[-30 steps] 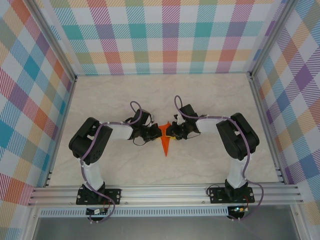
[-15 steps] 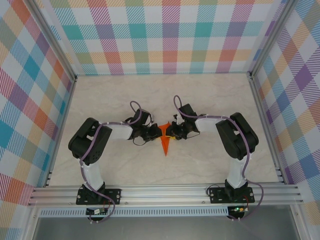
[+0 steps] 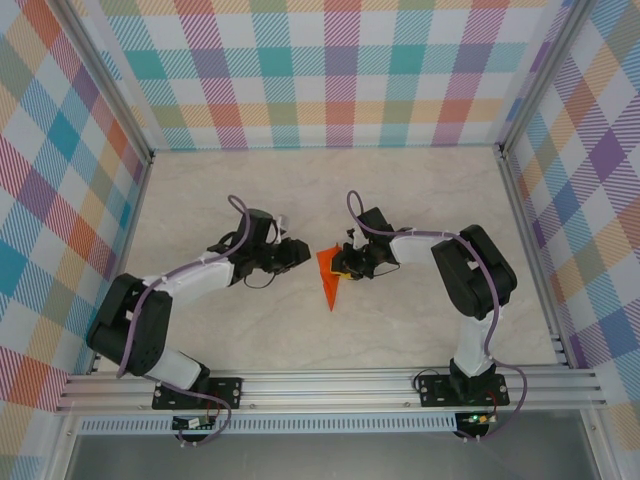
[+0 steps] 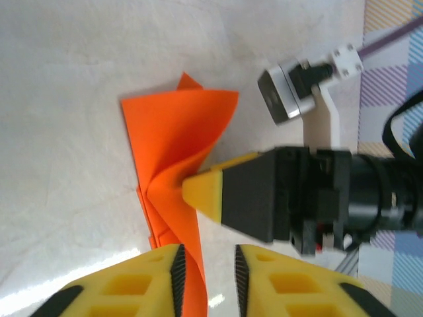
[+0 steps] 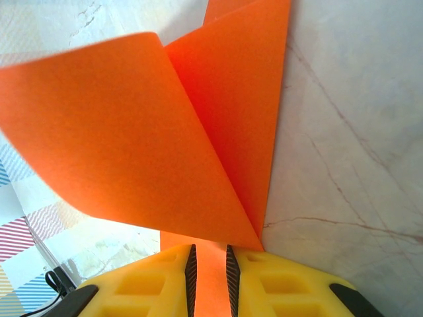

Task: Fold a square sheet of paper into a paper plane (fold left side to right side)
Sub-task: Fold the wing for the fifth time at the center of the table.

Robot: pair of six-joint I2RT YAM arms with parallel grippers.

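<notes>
From above, the paper plane (image 3: 329, 275) lies mid-table (image 3: 400, 200) between the two arms. Its long axis runs far to near, with the sharp tip pointing at the near edge and the broad end away. The right end effector (image 3: 345, 265) sits on its right flank. The left end effector (image 3: 302, 252) is just beside its left edge, so the paper lies to that arm's right and the right arm is the nearer.

In the left wrist view, the left end effector (image 4: 209, 252) has its pads spread a little, with a gap far wider than the thin orange strip showing between them. Ahead, the paper plane (image 4: 175, 139) has a flap curling up around the tip of the right end effector (image 4: 198, 188).

In the right wrist view, the right end effector (image 5: 209, 251) is slightly open over the paper plane (image 5: 132, 132), whose raised flap stands over the marbled table (image 5: 350, 132)
</notes>
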